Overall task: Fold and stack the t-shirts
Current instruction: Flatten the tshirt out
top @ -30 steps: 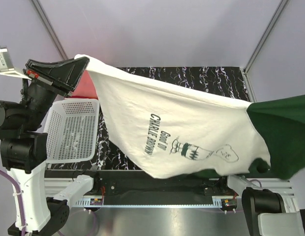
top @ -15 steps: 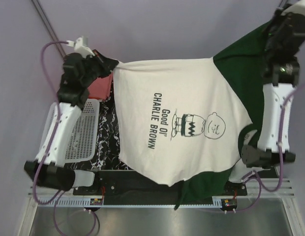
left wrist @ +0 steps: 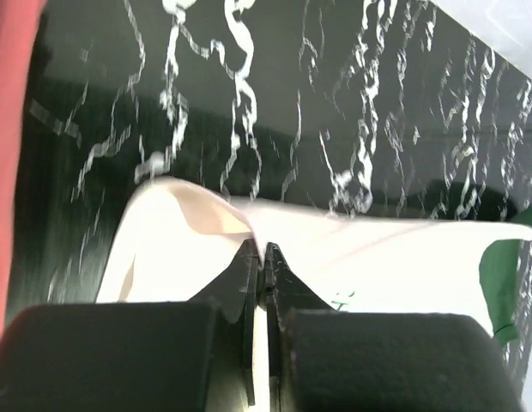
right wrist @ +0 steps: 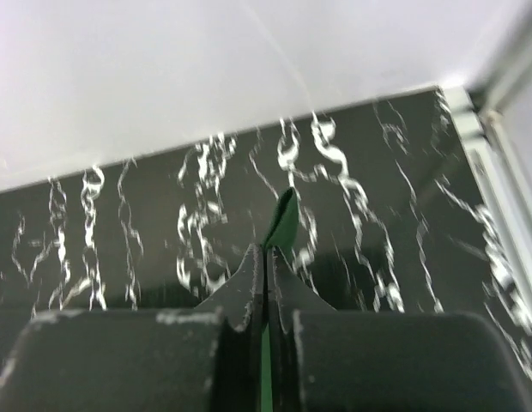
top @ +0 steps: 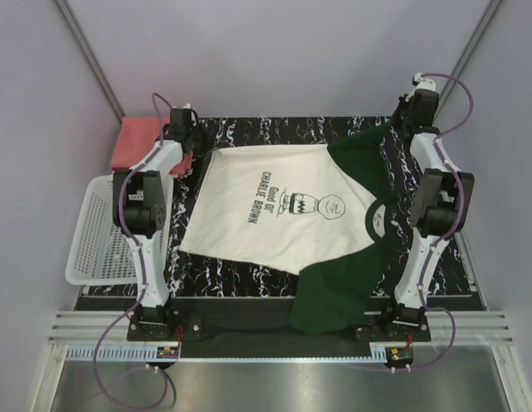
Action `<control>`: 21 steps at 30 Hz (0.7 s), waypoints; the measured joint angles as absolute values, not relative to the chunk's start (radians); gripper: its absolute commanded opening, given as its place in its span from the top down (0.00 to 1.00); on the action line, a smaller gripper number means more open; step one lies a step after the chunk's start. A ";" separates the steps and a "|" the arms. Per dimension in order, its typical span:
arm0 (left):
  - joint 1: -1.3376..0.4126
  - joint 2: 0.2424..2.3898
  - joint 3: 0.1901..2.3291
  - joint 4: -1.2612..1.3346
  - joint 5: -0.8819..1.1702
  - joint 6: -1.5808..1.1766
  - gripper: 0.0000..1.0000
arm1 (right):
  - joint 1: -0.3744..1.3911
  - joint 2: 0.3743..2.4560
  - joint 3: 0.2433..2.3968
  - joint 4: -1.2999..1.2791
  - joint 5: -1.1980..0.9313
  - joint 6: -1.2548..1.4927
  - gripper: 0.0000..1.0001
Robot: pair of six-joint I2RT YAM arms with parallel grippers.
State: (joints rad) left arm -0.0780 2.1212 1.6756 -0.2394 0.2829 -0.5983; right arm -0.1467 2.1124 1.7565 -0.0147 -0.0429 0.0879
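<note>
Only one readable print: "Good Ol' CHARLIE BROWN" lettering (top: pixel 266 196), dark, in two lines on the chest of the cream-white t-shirt (top: pixel 240 232). It is small and runs sideways in the top view. The shirt is spread mid-tabletop (top: pixel 214 279), nearer the near edge.

Overhead view looking down on whole table (top: pixel 275 129), wrist views low, close, facing its far edge

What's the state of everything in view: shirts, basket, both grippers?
cream-and-green t-shirt: unfolded, spread print-up on the table, two far corners pinched
salmon-red t-shirt: flat at far-left corner, looks folded
mesh basket: open side up, at table's left edge
left gripper: shut on cream corner
right gripper: shut on green cloth
</note>
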 measured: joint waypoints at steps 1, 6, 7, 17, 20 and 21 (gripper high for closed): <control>-0.076 2.159 1.708 -0.234 0.289 -0.598 1.00 | -0.151 2.144 1.788 -0.004 -0.057 0.094 1.00; -0.073 2.264 1.856 -0.234 0.303 -0.582 1.00 | -0.160 2.301 1.984 0.005 -0.124 0.123 1.00; -0.073 2.286 1.893 -0.231 0.306 -0.578 1.00 | -0.160 2.325 2.022 0.001 -0.128 0.136 1.00; -0.050 2.413 2.067 -0.215 0.324 -0.538 1.00 | -0.161 2.263 1.954 -0.102 -0.098 0.311 1.00; -0.037 2.439 2.085 -0.215 0.338 -0.533 1.00 | -0.162 2.162 1.839 -0.141 -0.078 0.363 1.00; -0.032 2.447 2.091 -0.215 0.344 -0.531 1.00 | -0.162 2.121 1.799 -0.159 -0.068 0.379 1.00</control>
